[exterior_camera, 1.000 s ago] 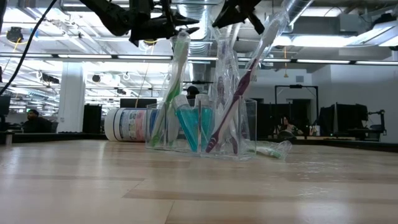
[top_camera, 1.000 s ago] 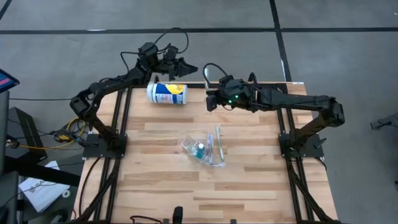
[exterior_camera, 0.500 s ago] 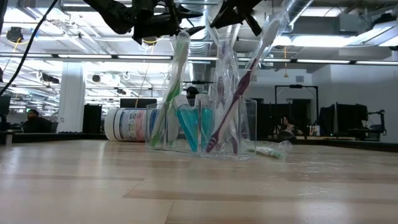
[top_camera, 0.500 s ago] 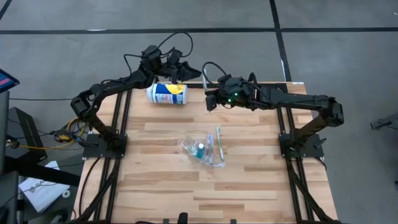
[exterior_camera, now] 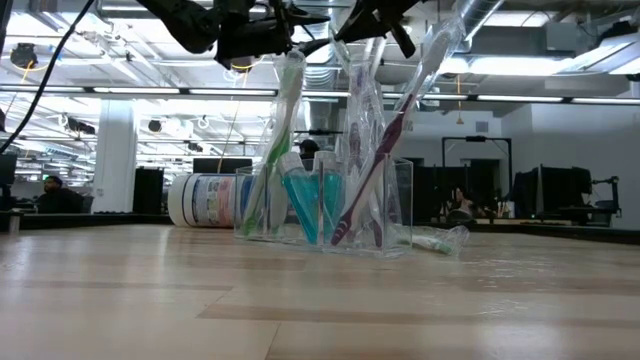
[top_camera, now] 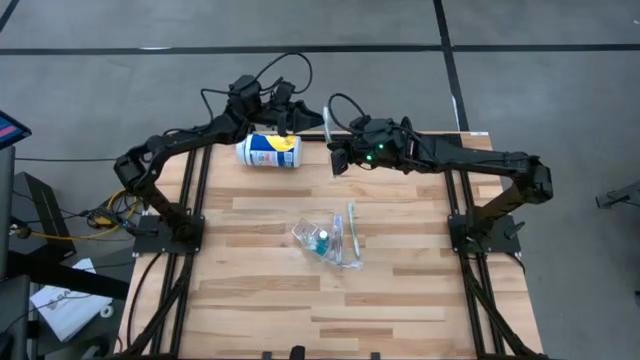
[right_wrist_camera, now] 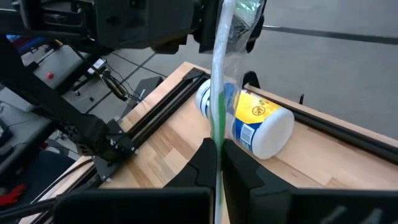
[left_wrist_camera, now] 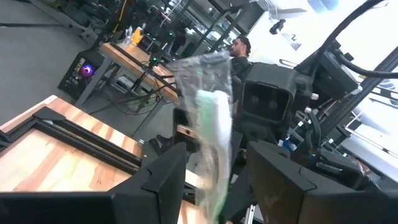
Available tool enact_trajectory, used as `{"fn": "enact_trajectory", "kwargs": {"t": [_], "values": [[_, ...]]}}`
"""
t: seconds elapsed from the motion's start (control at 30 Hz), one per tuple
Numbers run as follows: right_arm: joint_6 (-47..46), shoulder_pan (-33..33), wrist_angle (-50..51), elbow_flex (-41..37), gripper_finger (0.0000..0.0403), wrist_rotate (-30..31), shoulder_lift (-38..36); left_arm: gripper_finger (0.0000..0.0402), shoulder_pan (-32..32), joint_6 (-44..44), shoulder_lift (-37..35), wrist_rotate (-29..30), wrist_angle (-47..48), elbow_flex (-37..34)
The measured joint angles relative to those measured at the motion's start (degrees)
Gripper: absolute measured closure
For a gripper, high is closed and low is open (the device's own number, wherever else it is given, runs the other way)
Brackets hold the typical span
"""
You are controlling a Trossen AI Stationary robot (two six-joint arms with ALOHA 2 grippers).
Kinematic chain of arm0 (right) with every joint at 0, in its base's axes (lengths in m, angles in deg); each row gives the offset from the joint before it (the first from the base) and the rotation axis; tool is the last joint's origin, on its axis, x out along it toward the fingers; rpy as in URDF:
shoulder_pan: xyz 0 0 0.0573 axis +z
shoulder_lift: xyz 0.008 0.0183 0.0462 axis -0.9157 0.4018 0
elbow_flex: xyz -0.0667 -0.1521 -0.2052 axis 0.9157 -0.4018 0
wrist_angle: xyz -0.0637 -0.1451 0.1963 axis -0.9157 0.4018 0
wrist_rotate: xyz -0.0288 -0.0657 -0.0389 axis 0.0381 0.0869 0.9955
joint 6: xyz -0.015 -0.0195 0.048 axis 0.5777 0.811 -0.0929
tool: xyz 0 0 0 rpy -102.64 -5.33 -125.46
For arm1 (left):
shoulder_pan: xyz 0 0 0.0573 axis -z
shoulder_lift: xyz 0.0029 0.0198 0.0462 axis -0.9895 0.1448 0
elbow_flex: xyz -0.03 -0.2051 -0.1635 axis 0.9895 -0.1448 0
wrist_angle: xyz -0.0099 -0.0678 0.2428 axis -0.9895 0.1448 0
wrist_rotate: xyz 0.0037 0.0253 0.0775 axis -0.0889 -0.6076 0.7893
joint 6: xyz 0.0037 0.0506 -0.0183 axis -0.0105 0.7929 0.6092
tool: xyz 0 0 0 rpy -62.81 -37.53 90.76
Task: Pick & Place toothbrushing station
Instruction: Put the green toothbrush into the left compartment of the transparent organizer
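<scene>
Two claws met above the far edge of the desk (top_camera: 270, 260). The right claw (right_wrist_camera: 219, 163) was clamped on a wrapped toothbrush (right_wrist_camera: 219, 93), fingers pressed together on its green-and-white handle; that arm's wrist view showed this plainly, while the high view gave only a thin pale sliver (top_camera: 328, 122) standing up from the right claw (top_camera: 335, 160). The left claw (left_wrist_camera: 214, 180) stood with its fingers apart on either side of the same toothbrush (left_wrist_camera: 211, 124), whose clear wrapper (left_wrist_camera: 205, 74) rose between them; whether they touched it I could not tell.

Just below them, a white canister (top_camera: 268, 151) with a blue and yellow label lay on its side near the far edge; the right wrist view showed its label (right_wrist_camera: 249, 115) close up.

Well apart, near mid-desk, stood the clear plastic cup (exterior_camera: 395, 205). Only the low view showed its contents upright: a green toothbrush (exterior_camera: 280, 130), a pink-handled one (exterior_camera: 385, 150) and two blue toothpaste tubes (exterior_camera: 300, 205). From above it was a clear cluster (top_camera: 325, 240), with one more wrapped brush (top_camera: 351, 225) lying beside it.
</scene>
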Motion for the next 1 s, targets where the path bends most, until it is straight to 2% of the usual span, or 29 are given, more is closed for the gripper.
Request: {"fn": "enact_trajectory", "kwargs": {"t": [0.33,0.6,0.77,0.93,1.0], "values": [[0.2,-0.8,-0.1,0.0,0.0403,-4.0,0.0,0.0241,0.7,0.0,0.0,1.0,-0.9,0.0],[0.0,-0.4,-0.2,0.0,0.0403,-5.7,0.0,0.0272,0.7,0.0,0.0,2.4,-1.3,0.0],[0.1,-0.4,-0.6,0.0,0.0403,-5.7,0.0,0.0312,0.7,0.0,0.0,2.2,-1.8,0.0],[0.4,-0.2,-0.4,-0.1,0.0403,-5.7,0.1,0.0379,0.7,1.1,-0.1,1.8,-2.1,0.0],[0.5,-0.1,-0.5,-0.1,0.0398,-5.6,0.1,0.0388,0.7,1.5,-0.1,1.6,-2.2,0.1]]}}
